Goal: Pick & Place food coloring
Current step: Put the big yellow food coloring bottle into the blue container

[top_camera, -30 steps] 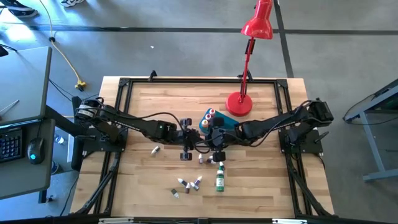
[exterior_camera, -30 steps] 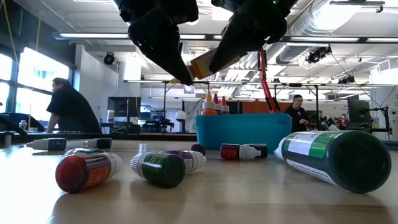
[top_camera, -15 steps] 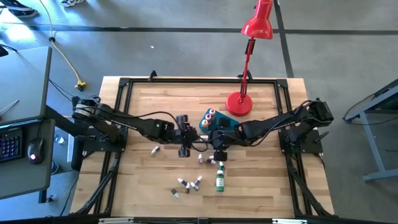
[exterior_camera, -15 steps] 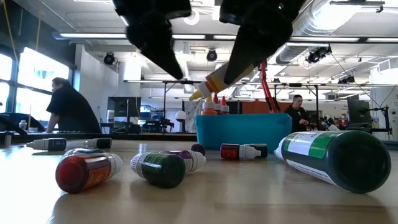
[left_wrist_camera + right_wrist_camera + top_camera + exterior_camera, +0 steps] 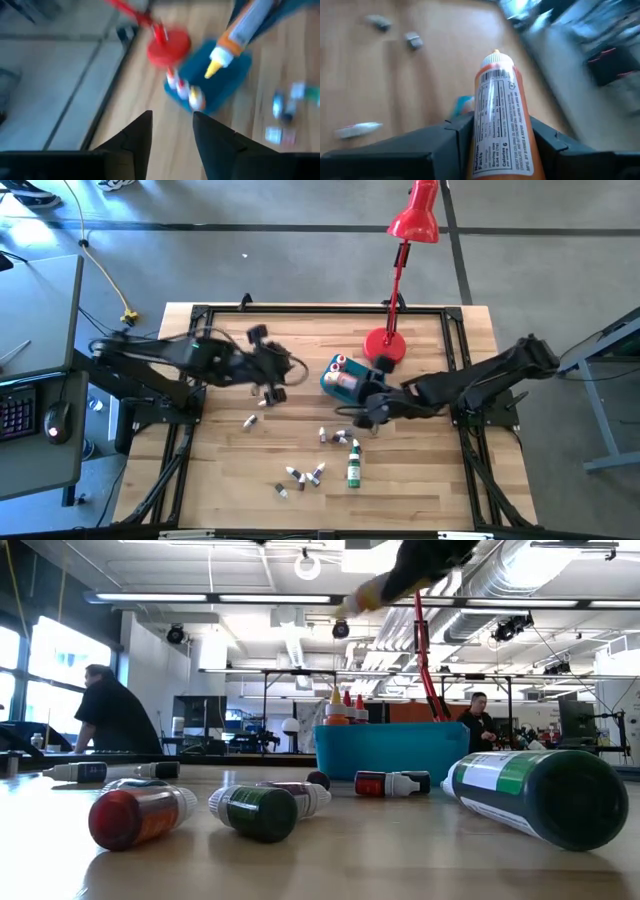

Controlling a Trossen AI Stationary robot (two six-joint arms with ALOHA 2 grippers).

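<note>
Left gripper (image 5: 268,385) over the table's left-centre, fingers (image 5: 135,137) apart, nothing between them. Right gripper (image 5: 366,412) pinches an orange bottle (image 5: 498,120) in the air above the teal tub (image 5: 345,380). Other bottles (image 5: 303,474) lie on the table (image 5: 430,480).

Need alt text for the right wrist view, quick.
The right gripper clamps an orange food coloring bottle, white cap pointing away, label facing the camera. Beyond it lies a blurred wooden table with small bottles scattered on it.
</note>
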